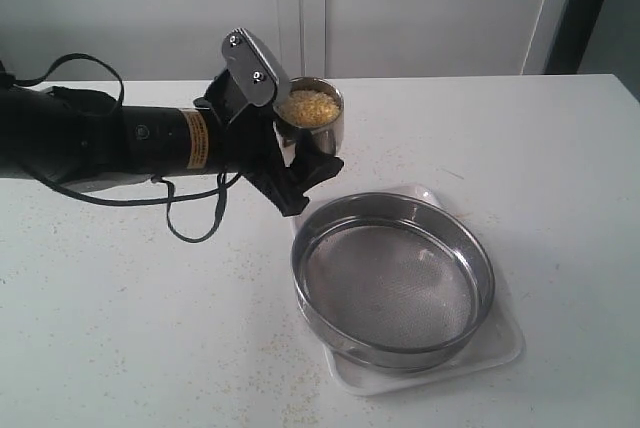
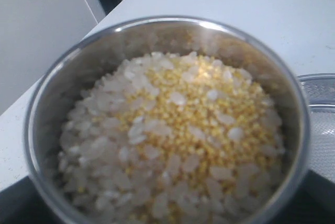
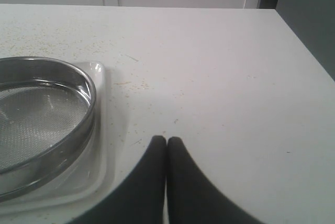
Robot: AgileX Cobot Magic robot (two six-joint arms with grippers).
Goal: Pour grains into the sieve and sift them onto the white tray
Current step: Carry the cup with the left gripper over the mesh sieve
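A small steel cup [image 1: 327, 134] is held above the table, just behind and left of the sieve, with my left gripper [image 1: 305, 155] shut on it. It is nearly full of grains [image 1: 307, 105], pale rice mixed with yellow meal [image 2: 172, 130], and is tipped slightly. The wide steel sieve [image 1: 392, 281] rests on the white tray [image 1: 500, 348] with bare mesh. In the left wrist view the cup rim [image 2: 47, 93] fills the frame and the sieve edge [image 2: 319, 85] shows beside it. My right gripper [image 3: 166, 141] is shut on nothing, held well above the table beside the tray [image 3: 102, 130] and sieve [image 3: 78, 80].
Sparse crumbs [image 1: 240, 278] lie scattered on the white table. A black cable [image 1: 190, 218] hangs from the left arm. The table's far edge meets a white wall, and its right edge [image 3: 298, 41] drops off beside a dark gap.
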